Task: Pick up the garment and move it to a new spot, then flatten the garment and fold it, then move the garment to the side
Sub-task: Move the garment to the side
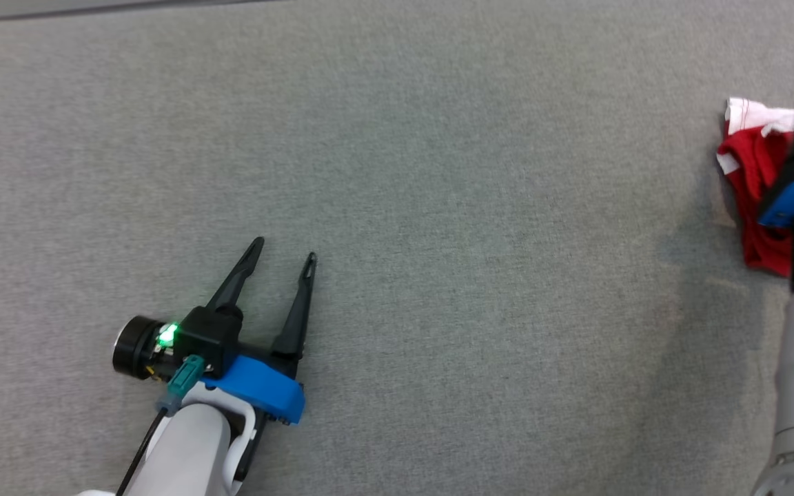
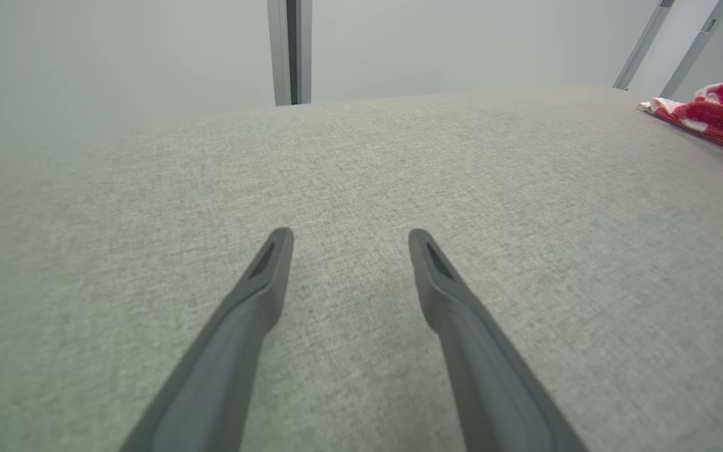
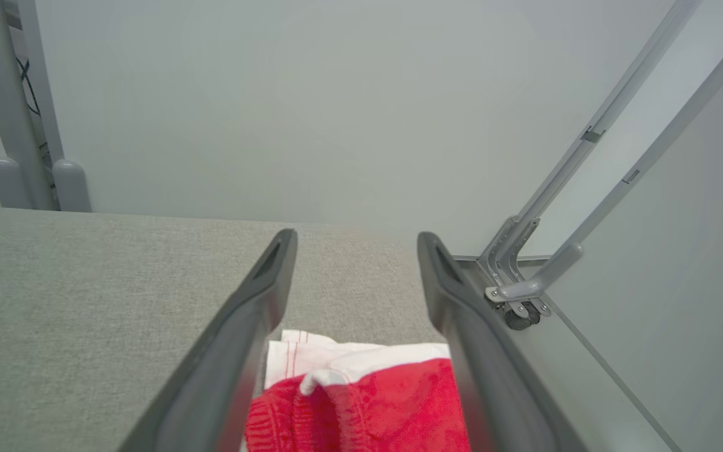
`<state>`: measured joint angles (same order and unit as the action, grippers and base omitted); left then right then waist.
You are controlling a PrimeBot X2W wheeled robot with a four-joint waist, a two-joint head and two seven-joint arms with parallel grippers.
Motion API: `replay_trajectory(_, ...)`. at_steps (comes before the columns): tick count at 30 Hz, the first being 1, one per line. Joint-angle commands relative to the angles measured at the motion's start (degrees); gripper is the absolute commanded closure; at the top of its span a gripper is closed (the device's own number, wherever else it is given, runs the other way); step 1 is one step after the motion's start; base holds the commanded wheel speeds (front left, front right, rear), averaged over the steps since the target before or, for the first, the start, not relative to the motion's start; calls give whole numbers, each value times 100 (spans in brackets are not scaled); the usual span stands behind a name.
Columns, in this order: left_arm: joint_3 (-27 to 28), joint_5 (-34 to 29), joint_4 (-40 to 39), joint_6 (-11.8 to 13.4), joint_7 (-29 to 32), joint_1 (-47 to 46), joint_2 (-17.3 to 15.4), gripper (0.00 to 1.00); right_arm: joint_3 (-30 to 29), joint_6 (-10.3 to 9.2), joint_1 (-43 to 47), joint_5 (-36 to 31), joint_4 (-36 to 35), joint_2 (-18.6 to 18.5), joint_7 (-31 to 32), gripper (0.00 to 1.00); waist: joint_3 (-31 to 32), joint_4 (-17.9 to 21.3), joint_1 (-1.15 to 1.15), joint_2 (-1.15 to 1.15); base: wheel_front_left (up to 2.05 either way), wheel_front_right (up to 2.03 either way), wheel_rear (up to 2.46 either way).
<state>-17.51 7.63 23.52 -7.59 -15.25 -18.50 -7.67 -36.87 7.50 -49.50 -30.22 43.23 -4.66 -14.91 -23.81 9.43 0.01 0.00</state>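
The right end effector is standing wide open and gripping nothing, its two dark fingers framing the red and white garment that is lying bunched just beneath them. Its wrist view is showing that gap plainly, while the head view is catching one finger crossing the cloth. The left end effector is hovering open and empty over the bare grey worktop, well apart from the garment, which is lying near the worktop's right-hand edge beside slanted metal struts.
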Motion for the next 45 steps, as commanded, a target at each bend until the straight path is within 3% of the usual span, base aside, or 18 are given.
replay_trajectory(1, 99, -17, 85, 39, 19, 155, -44, 0, 257, -2, 142, 195, -156, 62, -28, 0, 74, -24, -1, 0, 0, 0, 0)
replay_trajectory(10, 664, 5, 143, 132, 11, 412, 172, 0, 2332, -2, 1737, 2195, -780, 160, -29, 0, 632, -492, -1, 0, 0, 0, 0)
replay_trajectory(17, 1077, -41, 190, 188, 10, 781, 277, 0, 3105, -2, 2781, 3122, -1069, 164, -29, 0, 1019, -762, -1, 0, 0, 0, 0)
replay_trajectory(23, 1288, -116, 202, 181, 10, 1087, 345, 0, 3431, -2, 3309, 3317, -1157, 167, -30, 0, 1321, -840, -1, 0, 0, 0, 0)
replay_trajectory(45, 1472, -256, 147, 185, 10, 1888, 469, 0, 3580, -1, 4139, 3529, -1223, 169, -30, 0, 2328, -908, -1, 0, 0, 0, 0)
